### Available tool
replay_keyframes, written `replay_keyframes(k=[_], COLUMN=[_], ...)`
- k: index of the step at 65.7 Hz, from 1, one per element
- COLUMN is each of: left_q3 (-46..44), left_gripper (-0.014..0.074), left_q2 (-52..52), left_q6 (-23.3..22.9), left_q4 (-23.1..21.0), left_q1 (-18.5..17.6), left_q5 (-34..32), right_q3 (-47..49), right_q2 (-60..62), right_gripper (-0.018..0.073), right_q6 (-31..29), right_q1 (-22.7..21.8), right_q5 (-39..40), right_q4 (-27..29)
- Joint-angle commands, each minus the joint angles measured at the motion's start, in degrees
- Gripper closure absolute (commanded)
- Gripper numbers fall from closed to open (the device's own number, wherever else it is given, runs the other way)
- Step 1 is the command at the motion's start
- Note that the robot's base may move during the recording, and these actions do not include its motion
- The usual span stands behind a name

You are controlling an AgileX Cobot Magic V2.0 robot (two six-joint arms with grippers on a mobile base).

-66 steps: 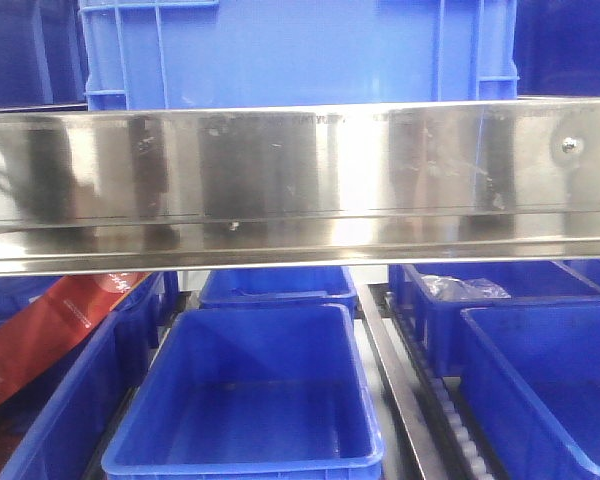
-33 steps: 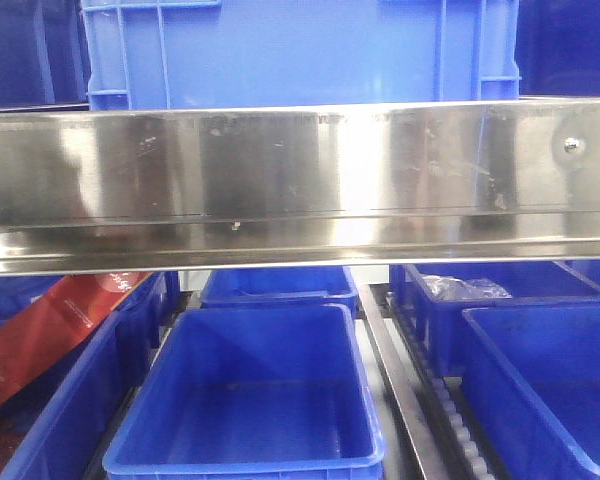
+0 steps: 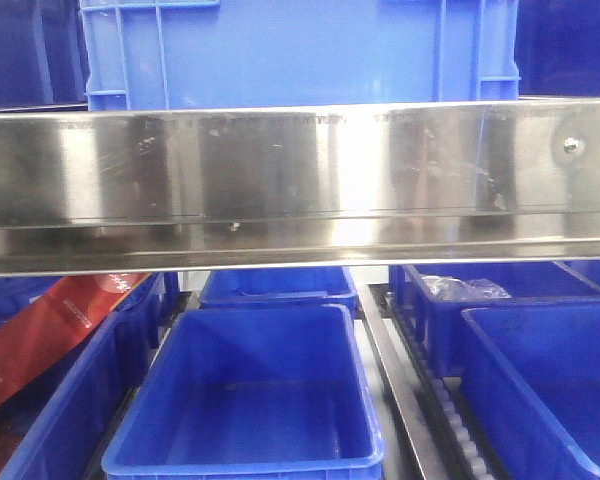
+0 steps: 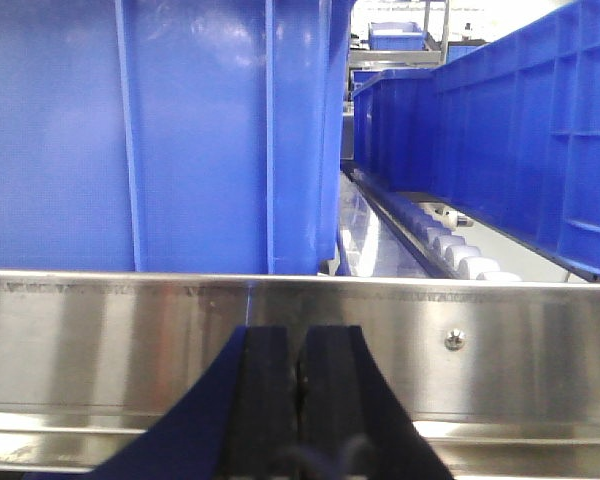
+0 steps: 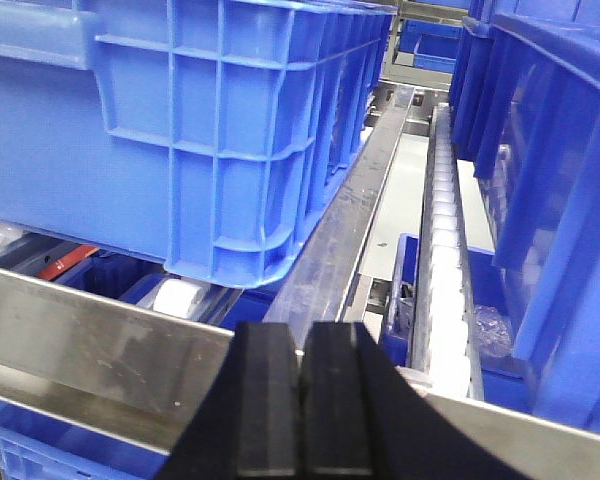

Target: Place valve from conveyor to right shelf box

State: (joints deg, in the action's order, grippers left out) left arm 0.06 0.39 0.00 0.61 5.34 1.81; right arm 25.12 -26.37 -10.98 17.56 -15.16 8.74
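Observation:
The valve and the conveyor are out of view in every frame. In the front view a steel shelf rail crosses the picture, and neither gripper shows there. Below it an open blue box sits in the middle, with another blue box to its right. In the left wrist view my left gripper is shut with nothing between its black fingers, close in front of a steel rail. In the right wrist view my right gripper is also shut and holds nothing, above a steel rail.
A large blue crate stands on the upper shelf above the rail. A red flat item lies in the lower left box. A clear plastic bag lies in a back right box. White roller tracks run between the crates.

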Motion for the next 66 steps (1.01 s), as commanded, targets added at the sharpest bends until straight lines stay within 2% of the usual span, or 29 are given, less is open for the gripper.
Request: replay_keyframes(k=[1,38,44,53,66], left_q3=[-0.06,-0.06,-0.06,-0.06,-0.06], left_gripper=[0.0707,0.0707,0.0707,0.0707,0.0707], left_q2=[-0.39,-0.39,-0.39,-0.39,-0.39], left_q6=[-0.36,-0.36,-0.36,-0.36,-0.36], left_q4=[0.1,0.1,0.1,0.1,0.1], left_q1=[0.23,0.23,0.23,0.23,0.23], left_q5=[-1.46,-1.46,-1.46,-1.46,-1.46], right_q3=[-0.02,-0.13,-0.54,-2.17,-9.71], right_q2=[0.37,0.37,0.5,3.07,12.22], right_gripper=[0.0718,0.0722,0.0722,0.0722,0.0722], right_q6=[-0.22,-0.22,0.88,9.14,9.31], right_q1=[-0.33,-0.33,-0.87,-5.75,-14.38], right_q5=[1.62,1.62,3.86,5.95,6.23], right_q4=[-0.44,-0.44,-0.55,-5.69,-4.97])
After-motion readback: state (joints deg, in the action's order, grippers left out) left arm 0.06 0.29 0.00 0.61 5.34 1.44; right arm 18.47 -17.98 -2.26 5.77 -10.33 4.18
